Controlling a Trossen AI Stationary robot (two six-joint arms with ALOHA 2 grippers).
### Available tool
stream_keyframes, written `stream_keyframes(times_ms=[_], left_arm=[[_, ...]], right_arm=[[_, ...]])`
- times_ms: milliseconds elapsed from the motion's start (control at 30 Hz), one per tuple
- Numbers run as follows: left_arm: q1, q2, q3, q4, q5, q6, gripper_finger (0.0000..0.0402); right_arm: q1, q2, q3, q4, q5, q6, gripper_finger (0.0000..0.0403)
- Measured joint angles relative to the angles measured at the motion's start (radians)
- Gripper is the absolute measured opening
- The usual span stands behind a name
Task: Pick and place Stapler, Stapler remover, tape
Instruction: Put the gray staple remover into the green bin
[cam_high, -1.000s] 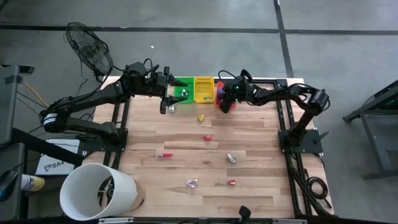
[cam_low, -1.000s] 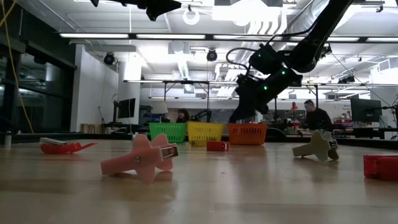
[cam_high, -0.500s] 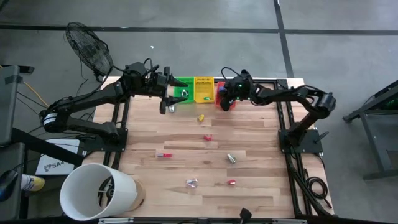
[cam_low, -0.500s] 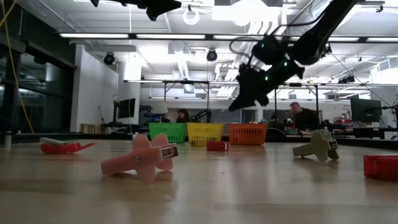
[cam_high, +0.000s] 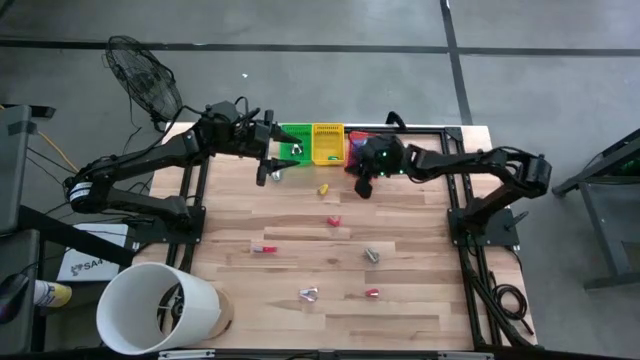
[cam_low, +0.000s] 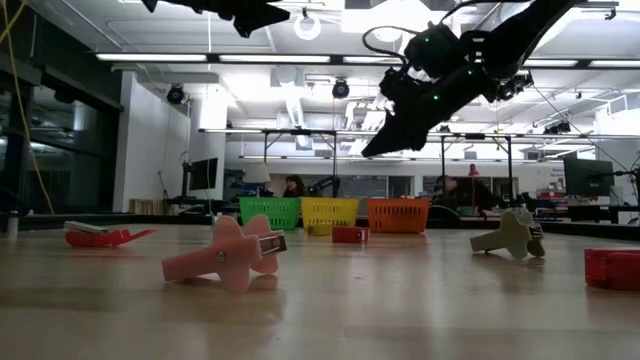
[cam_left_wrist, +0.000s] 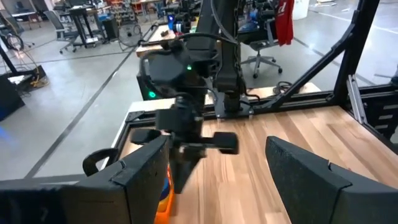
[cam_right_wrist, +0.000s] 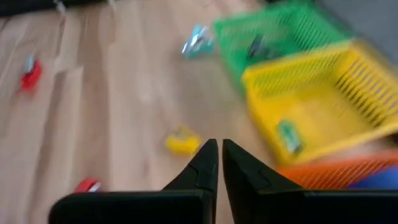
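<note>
From above, the left pincer (cam_high: 272, 140) hangs with fingers apart by the green basket (cam_high: 293, 143) at the bench's (cam_high: 300, 260) far edge, while the right pincer (cam_high: 362, 186) is closed and empty beside the orange basket (cam_high: 356, 148), with small pieces scattered on the wood (a yellow one (cam_high: 323, 188) nearest it). At bench height, green (cam_low: 271, 211), yellow (cam_low: 330, 211) and orange (cam_low: 398, 214) baskets stand in a row, a pink stapler remover (cam_low: 228, 254) lying in front. The right wrist view shows closed fingertips (cam_right_wrist: 210, 160) above a yellow piece (cam_right_wrist: 181, 140); no tape roll is identifiable.
</note>
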Motion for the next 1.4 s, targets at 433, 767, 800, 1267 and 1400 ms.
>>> stream_keyframes(times_ms=[433,767,800,1267,1400], left_arm=[[0.000,0.000,0.000,-0.065,0.051,0.052,0.0264],[0.000,0.000,0.000,-0.086,0.119,0.113,0.0264],[0.000,0.000,0.000,-0.099,0.127,0.121,0.0264],[0.000,0.000,0.000,-0.198,0.160,0.159,0.0264],[0.000,0.000,0.000,-0.198,0.187,0.159,0.0264]], right_arm=[[0.151,-0.156,0.000,-0.383,-0.004,0.522,0.0108],[0.284,-0.182,0.000,-0.459,-0.046,0.807,0.0197],[0.301,-0.182,0.000,-0.469,-0.046,0.833,0.0204],[0.478,-0.182,0.000,-0.538,-0.037,1.093,0.0220],[0.511,-0.182,0.000,-0.423,0.025,1.063,0.0220]])
